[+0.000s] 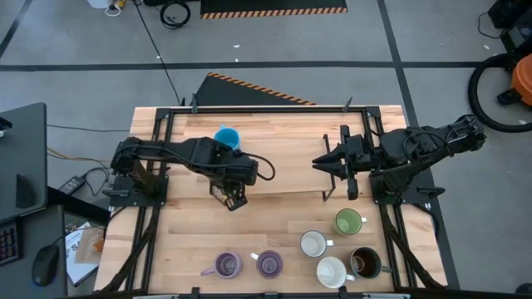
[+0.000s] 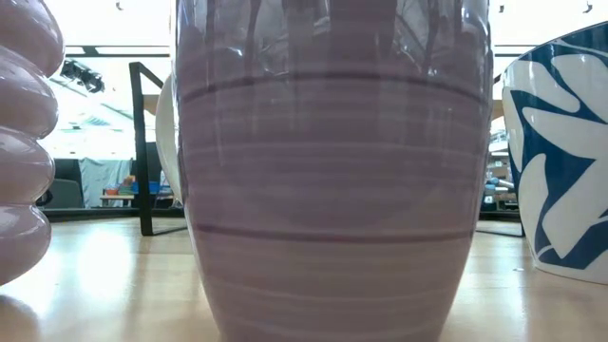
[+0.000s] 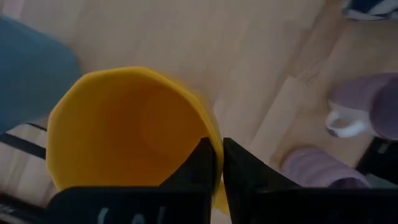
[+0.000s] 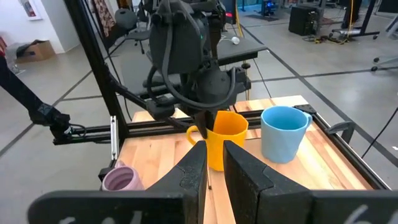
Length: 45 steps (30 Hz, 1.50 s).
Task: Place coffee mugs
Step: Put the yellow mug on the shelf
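My left gripper point(image 1: 233, 198) stands over the table's middle, shut on the orange mug point(image 3: 124, 124), which the gripper hides in the high view. The blue mug point(image 1: 227, 137) stands on its base just beyond it. Along the near edge stand two purple mugs point(image 1: 227, 265) point(image 1: 268, 264), two white mugs point(image 1: 313, 243) point(image 1: 331, 271), the green mug point(image 1: 347, 221) and the dark brown mug point(image 1: 364, 262). My right gripper point(image 1: 320, 162) waits right of centre, pointing left, with only a narrow slit between its fingers point(image 4: 193, 171). My left gripper holds the orange mug by its rim point(image 3: 214, 148), one finger point(image 3: 202, 168) inside the cup and one outside, on the wall. It comes from above, pointing down, next to the handle point(image 4: 193, 134). The mug point(image 4: 227, 149) stays upright; its base is well clear of the table.
Black frame rails point(image 1: 249, 110) run along the table's far edge and both sides. The low view is filled by a purple mug point(image 2: 332, 171) right before the camera, with a ribbed mug point(image 2: 24, 142) and a blue-patterned white one point(image 2: 565, 161) beside it. Bare wood point(image 1: 283, 208) lies between the grippers.
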Tool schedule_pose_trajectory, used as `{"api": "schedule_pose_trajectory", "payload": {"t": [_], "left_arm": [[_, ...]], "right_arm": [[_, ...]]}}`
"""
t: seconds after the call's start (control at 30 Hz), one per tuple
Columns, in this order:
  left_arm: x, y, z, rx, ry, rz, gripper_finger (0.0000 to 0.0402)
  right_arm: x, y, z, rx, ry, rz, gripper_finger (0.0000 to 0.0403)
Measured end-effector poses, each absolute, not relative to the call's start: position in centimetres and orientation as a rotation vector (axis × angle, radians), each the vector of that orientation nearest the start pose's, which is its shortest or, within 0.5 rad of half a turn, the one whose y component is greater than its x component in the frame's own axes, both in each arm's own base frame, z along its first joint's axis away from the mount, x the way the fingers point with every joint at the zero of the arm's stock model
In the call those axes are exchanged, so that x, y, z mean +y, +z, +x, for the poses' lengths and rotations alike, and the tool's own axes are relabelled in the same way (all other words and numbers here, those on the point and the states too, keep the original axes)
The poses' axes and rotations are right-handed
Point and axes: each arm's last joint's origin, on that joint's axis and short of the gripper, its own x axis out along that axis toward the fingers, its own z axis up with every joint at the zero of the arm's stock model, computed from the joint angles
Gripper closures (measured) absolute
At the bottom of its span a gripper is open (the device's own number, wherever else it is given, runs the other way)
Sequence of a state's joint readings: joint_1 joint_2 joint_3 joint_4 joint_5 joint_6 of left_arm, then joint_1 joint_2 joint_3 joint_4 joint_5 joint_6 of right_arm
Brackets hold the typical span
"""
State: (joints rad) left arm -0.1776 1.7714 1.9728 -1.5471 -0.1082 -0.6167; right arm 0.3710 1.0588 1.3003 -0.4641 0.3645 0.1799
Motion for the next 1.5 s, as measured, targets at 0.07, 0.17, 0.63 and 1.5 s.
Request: {"api": "schedule_pose_trajectory", "payload": {"t": [0.07, 0.17, 0.63, 1.5], "left_arm": [[-5.4, 37.3, 32.0, 1.3, 0.356, -0.326, 0.0379], [-5.5, 36.8, 32.3, 1.332, 0.359, -0.296, 0.0379], [-5.8, 36.1, 32.8, 1.342, 0.384, -0.243, 0.0375], [-5.5, 39.0, 31.8, 1.23, 0.366, -0.225, 0.0276]], "right_arm": [[6.5, 43.0, 19.6, 0.207, -0.012, 0.1, 0.0344], [6.5, 43.0, 19.6, 0.206, -0.012, 0.1, 0.0344], [6.3, 43.4, 19.0, 0.184, -0.006, 0.116, 0.0344], [6.4, 43.3, 19.0, 0.195, 0.008, 0.108, 0.0344]]}}
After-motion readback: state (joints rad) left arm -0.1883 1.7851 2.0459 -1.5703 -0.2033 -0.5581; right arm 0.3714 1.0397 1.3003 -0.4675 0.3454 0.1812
